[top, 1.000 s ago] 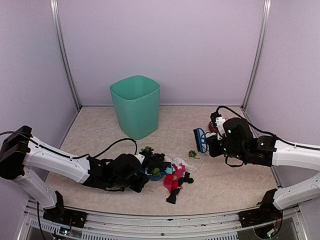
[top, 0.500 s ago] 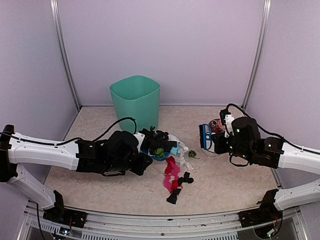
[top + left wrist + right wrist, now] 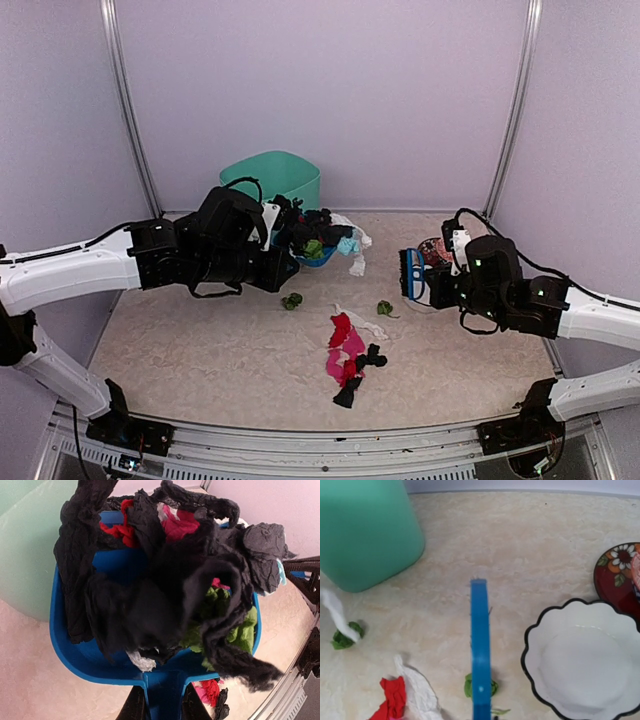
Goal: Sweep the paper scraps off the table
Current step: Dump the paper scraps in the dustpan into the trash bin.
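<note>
Viewing from above, the left hand (image 3: 280,264) is raised over the far left part of the table (image 3: 200,350), pinching the handle of the blue dustpan (image 3: 318,260). The dustpan carries a heap of paper scraps (image 3: 312,232), mostly black with green, white and light blue bits. It is held just in front of the green bin (image 3: 285,175) at the far left corner. Other scraps lie on the table:
- a pink, red and black cluster toward the near edge;
- a white piece just beyond that cluster;
- two green bits nearer the middle.

The right hand (image 3: 428,283), near the right edge, is pressed together on the blue brush (image 3: 405,274).

Left wrist view: two fingers (image 3: 134,707) flank the dustpan handle, one on each side, touching it. Crumpled black paper fills the pan, mixed with red, pink, green and white bits; several pieces hang over the rim. The bin wall stands at upper left.

Right wrist view: the brush appears edge-on above the table; the hand's own fingers are out of frame. A white bowl (image 3: 585,660) with a black scalloped rim sits at right, with a red floral bowl (image 3: 620,575) just beyond it. One green scrap lies beside the brush; red, white and green scraps lie at lower left.
</note>
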